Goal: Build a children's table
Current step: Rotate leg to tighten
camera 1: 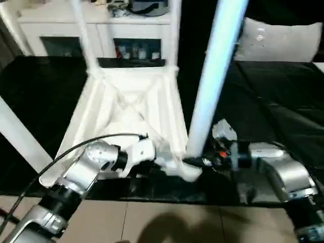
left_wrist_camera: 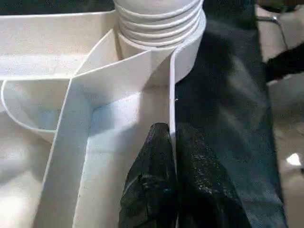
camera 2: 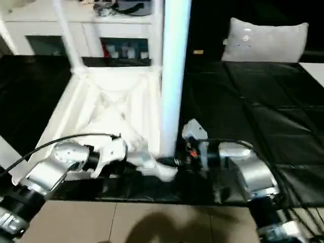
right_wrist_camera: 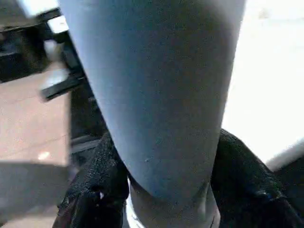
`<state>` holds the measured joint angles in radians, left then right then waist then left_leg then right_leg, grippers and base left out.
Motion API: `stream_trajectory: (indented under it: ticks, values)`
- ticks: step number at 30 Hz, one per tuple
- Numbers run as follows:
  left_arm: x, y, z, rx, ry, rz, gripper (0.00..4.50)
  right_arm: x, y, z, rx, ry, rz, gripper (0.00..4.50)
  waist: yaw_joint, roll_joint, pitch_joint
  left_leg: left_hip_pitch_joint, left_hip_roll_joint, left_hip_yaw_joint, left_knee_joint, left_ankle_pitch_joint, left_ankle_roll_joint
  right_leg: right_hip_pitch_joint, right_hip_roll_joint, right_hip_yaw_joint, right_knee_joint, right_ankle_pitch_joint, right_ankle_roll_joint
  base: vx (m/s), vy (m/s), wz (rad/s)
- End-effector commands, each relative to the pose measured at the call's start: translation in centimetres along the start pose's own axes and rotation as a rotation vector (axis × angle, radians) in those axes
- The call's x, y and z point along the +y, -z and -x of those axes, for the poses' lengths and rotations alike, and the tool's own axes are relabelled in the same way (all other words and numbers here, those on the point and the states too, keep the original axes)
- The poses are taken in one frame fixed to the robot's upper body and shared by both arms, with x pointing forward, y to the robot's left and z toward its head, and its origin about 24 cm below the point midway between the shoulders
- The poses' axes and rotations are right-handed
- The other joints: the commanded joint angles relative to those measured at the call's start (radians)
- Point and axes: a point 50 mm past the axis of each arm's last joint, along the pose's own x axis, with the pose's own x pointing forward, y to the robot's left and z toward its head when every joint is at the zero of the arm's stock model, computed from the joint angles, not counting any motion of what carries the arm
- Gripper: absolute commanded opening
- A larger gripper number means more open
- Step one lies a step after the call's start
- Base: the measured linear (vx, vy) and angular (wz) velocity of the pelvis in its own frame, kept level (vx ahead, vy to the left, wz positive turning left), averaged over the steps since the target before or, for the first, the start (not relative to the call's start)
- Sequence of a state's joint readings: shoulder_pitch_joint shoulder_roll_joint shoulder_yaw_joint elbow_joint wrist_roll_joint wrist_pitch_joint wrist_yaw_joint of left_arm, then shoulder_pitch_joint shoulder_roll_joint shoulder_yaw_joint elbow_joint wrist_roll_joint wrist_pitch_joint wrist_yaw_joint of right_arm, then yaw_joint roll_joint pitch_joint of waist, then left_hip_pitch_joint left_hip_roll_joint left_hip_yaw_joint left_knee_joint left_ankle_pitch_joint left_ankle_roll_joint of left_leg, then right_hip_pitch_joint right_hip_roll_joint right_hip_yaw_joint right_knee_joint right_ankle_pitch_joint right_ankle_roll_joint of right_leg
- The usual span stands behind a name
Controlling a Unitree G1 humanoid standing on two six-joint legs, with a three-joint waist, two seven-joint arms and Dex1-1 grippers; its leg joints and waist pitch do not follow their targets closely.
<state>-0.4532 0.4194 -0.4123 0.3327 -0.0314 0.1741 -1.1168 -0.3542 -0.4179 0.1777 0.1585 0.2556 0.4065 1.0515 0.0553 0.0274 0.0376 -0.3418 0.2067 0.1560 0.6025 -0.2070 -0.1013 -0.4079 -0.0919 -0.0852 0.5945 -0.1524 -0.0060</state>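
Table top point(camera 1: 129, 119) lies underside-up on black mat point(camera 1: 283, 111); left gripper point(left_wrist_camera: 173, 142) pinches its near rim, steadying; right gripper point(right_wrist_camera: 166, 190) clamps upright leg point(camera 1: 215, 76) at near-right corner socket point(left_wrist_camera: 159, 28), apparently for seating it.

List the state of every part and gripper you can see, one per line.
Table top: upside down, ribbed underside up, on the black surface.
Near leg: upright, threaded end in the near corner socket.
Two far legs: standing in the far corners.
Left gripper: shut on the table top's side wall.
Right gripper: shut on the near leg, low down.
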Motion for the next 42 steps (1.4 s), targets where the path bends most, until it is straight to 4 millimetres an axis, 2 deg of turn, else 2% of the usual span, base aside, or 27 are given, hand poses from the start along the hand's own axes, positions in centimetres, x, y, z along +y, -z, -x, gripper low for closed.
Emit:
stream_trajectory:
  ticks: [1,2,3,4,5,6,7,8,10,11,12,14,17,19,20,21,23,25,27,29,32,35,36,37,40,41,42]
  values:
    - [0.5,-2.4,-1.7,-0.085,-0.046,-0.012,0.0,-0.3,0.3,-1.9,0.019,0.153,-0.061,2.02,-0.012,-0.015,-0.039,-0.007,-0.009,0.01,-0.072,-0.288,0.014,0.034,-0.031,0.02,-0.119,-0.662,-0.036,0.0,0.0,0.0]
    - [1.5,-3.5,-2.7,-0.103,-0.129,0.02,0.0,-1.0,0.1,-3.2,0.021,0.358,-0.136,2.0,-0.027,-0.015,-0.038,-0.004,-0.018,0.007,-0.066,-0.304,-0.001,0.033,-0.029,0.006,-0.132,-0.721,-0.002,0.0,0.0,0.0]
    - [1.5,-3.5,-2.7,-0.103,-0.13,0.02,0.0,-1.0,0.1,-3.2,0.022,0.361,-0.137,2.0,-0.034,-0.01,-0.04,-0.004,-0.019,0.003,-0.063,-0.315,-0.009,0.034,-0.032,-0.004,-0.133,-0.737,0.009,-0.054,0.011,-0.08]
    - [1.8,-3.7,-3.0,-0.104,-0.157,0.027,0.0,-1.1,-0.1,-3.6,0.011,0.404,-0.146,2.0,-0.048,-0.008,-0.046,-0.011,-0.016,-0.007,-0.066,-0.332,-0.006,0.049,-0.037,-0.02,-0.139,-0.728,0.027,0.0,0.0,0.0]
    - [2.4,-4.3,-3.7,-0.096,-0.217,0.033,0.0,-1.4,-0.5,-4.7,-0.013,0.501,-0.168,1.99,-0.059,0.001,-0.047,-0.014,-0.01,-0.011,-0.073,-0.335,0.006,0.05,-0.038,-0.021,-0.142,-0.674,0.015,0.0,0.0,0.0]
    - [2.6,-4.4,-4.0,-0.086,-0.239,0.032,0.0,-1.6,-0.6,-5.2,-0.007,0.558,-0.183,1.99,-0.064,0.005,-0.048,-0.006,-0.009,-0.01,-0.072,-0.345,0.012,0.045,-0.038,-0.025,-0.149,-0.66,0.006,0.0,0.0,0.0]
    - [2.6,-4.4,-4.1,-0.085,-0.241,0.031,0.0,-1.6,-0.6,-5.2,-0.007,0.564,-0.184,1.99,-0.072,0.003,-0.051,-0.011,-0.008,-0.014,-0.075,-0.342,0.017,0.055,-0.04,-0.026,-0.142,-0.599,-0.023,0.0,0.0,0.0]
    - [2.7,-4.5,-4.3,-0.075,-0.255,0.028,0.0,-1.8,-0.5,-5.5,0.012,0.6,-0.178,1.99,-0.076,0.004,-0.049,-0.013,-0.003,-0.016,-0.082,-0.353,0.026,0.057,-0.041,-0.026,-0.14,-0.567,-0.037,0.0,0.0,0.0]
    - [2.8,-4.4,-4.5,-0.059,-0.262,0.02,0.0,-1.8,-0.8,-5.9,-0.03,0.588,-0.192,1.99,-0.083,0.006,-0.046,-0.002,-0.001,-0.014,-0.082,-0.389,0.036,0.049,-0.043,-0.024,-0.141,-0.57,-0.054,0.0,0.0,0.0]
    - [2.9,-4.2,-4.6,-0.038,-0.274,0.014,0.0,-1.6,-1.3,-6.1,-0.1,0.571,-0.213,2.68,-0.085,0.002,-0.049,-0.01,0.0,-0.015,-0.084,-0.382,0.039,0.058,-0.046,-0.022,-0.136,-0.554,-0.06,0.0,0.0,0.0]
    - [2.9,-4.2,-4.6,-0.038,-0.274,0.014,0.0,-1.6,-1.3,-6.1,-0.1,0.571,-0.213,2.68,-0.085,0.004,-0.049,-0.013,0.002,-0.015,-0.086,-0.375,0.041,0.06,-0.048,-0.02,-0.136,-0.544,-0.062,0.0,0.0,0.0]
    - [3.0,-3.7,-4.3,-0.019,-0.278,0.008,0.0,-1.6,-1.7,-5.3,-0.15,0.564,-0.2,2.71,-0.078,0.001,-0.05,-0.012,0.004,-0.011,-0.088,-0.347,0.047,0.057,-0.048,-0.009,-0.129,-0.495,-0.088,0.0,0.0,0.0]
    - [3.0,-3.0,-3.9,-0.005,-0.259,-0.019,0.0,-1.7,-1.3,-4.1,-0.153,0.533,-0.146,3.14,-0.069,-0.001,-0.052,-0.014,0.006,-0.006,-0.09,-0.309,0.058,0.06,-0.048,0.002,-0.117,-0.44,-0.113,0.0,0.0,0.0]
    - [2.9,-2.8,-3.7,-0.004,-0.246,-0.029,0.0,-1.7,-1.1,-3.6,-0.156,0.522,-0.137,3.15,-0.065,-0.002,-0.052,-0.014,0.006,-0.001,-0.088,-0.288,0.063,0.058,-0.048,0.008,-0.114,-0.426,-0.129,0.0,0.0,0.0]
    - [2.9,-2.6,-3.5,-0.001,-0.231,-0.038,0.0,-1.7,-1.0,-3.0,-0.16,0.497,-0.124,3.35,-0.064,-0.004,-0.052,-0.017,0.004,-0.001,-0.088,-0.282,0.064,0.06,-0.048,0.008,-0.113,-0.429,-0.129,0.0,0.0,0.0]
    - [2.7,-2.4,-3.3,-0.008,-0.197,-0.06,0.0,-1.6,-0.9,-2.1,-0.168,0.438,-0.122,3.5,-0.055,-0.007,-0.051,-0.015,0.003,0.003,-0.084,-0.274,0.071,0.058,-0.046,0.013,-0.114,-0.448,-0.123,0.0,0.0,0.0]
    - [2.4,-2.1,-3.0,-0.018,-0.156,-0.086,0.0,-1.3,-0.8,-1.0,-0.175,0.36,-0.11,3.62,-0.039,-0.006,-0.056,-0.013,0.006,0.006,-0.08,-0.239,0.087,0.061,-0.049,0.021,-0.107,-0.411,-0.129,0.0,0.0,0.0]
    - [2.0,-2.0,-2.6,-0.035,-0.084,-0.132,0.0,-1.1,-0.4,0.6,-0.131,0.291,-0.057,3.78,-0.03,-0.01,-0.057,-0.018,0.006,0.008,-0.079,-0.2,0.094,0.06,-0.044,0.025,-0.098,-0.367,-0.143,0.0,0.0,0.0]
    - [1.6,-1.8,-2.3,-0.036,-0.011,-0.162,0.0,-1.2,-0.3,1.9,-0.099,0.244,-0.014,3.89,-0.02,-0.004,-0.059,-0.015,0.009,0.008,-0.076,-0.183,0.091,0.058,-0.046,0.028,-0.09,-0.349,-0.16,0.0,0.0,0.0]
    - [1.3,-1.7,-2.2,-0.032,0.048,-0.187,0.0,-1.3,-0.4,2.8,-0.084,0.213,0.022,4.05,-0.008,-0.004,-0.065,-0.018,0.012,0.009,-0.074,-0.121,0.099,0.063,-0.044,0.031,-0.072,-0.235,-0.196,0.0,0.0,0.0]
    - [0.8,-1.6,-1.9,-0.031,0.142,-0.227,0.0,-0.9,-0.5,3.9,-0.05,0.119,0.084,4.35,0.001,-0.002,-0.065,-0.016,0.015,0.011,-0.072,-0.109,0.112,0.064,-0.044,0.031,-0.066,-0.185,-0.222,0.0,0.0,0.0]
    - [0.5,-1.5,-1.6,-0.011,0.222,-0.264,0.0,-0.1,-0.5,4.8,-0.005,-0.029,0.084,4.35,0.014,-0.007,-0.064,-0.015,0.018,0.012,-0.073,-0.113,0.123,0.067,-0.044,0.031,-0.062,-0.176,-0.237,0.0,0.0,0.0]
    - [0.4,-1.5,-1.5,-0.008,0.235,-0.271,0.0,0.0,-0.5,4.9,0.005,-0.055,0.082,4.1,0.019,-0.006,-0.063,-0.015,0.021,0.013,-0.073,-0.115,0.121,0.066,-0.046,0.033,-0.063,-0.187,-0.234,0.0,0.0,0.0]
    - [0.3,-1.5,-1.4,-0.001,0.275,-0.293,0.0,0.4,-0.4,5.1,0.027,-0.127,0.083,4.1,0.02,-0.01,-0.063,-0.016,0.019,0.014,-0.073,-0.123,0.123,0.067,-0.046,0.032,-0.065,-0.199,-0.232,0.0,0.0,0.0]
    - [0.0,-1.6,-1.1,0.006,0.341,-0.321,0.0,0.8,-0.3,5.1,0.051,-0.223,0.081,3.82,0.029,-0.009,-0.06,-0.013,0.021,0.016,-0.074,-0.145,0.113,0.064,-0.049,0.034,-0.07,-0.253,-0.217,0.0,0.0,0.0]
    - [-0.1,-1.6,-1.0,0.008,0.365,-0.329,0.0,0.9,-0.3,5.1,0.059,-0.259,0.093,3.67,0.032,-0.011,-0.059,-0.012,0.02,0.016,-0.075,-0.155,0.102,0.062,-0.049,0.034,-0.074,-0.284,-0.207,0.0,0.0,0.0]
    - [-0.2,-1.5,-1.0,0.009,0.37,-0.329,0.0,1.0,-0.2,5.1,0.061,-0.268,0.097,3.67,0.032,-0.019,-0.06,-0.012,0.021,0.017,-0.076,-0.156,0.101,0.062,-0.049,0.033,-0.074,-0.291,-0.203,0.0,0.0,0.0]
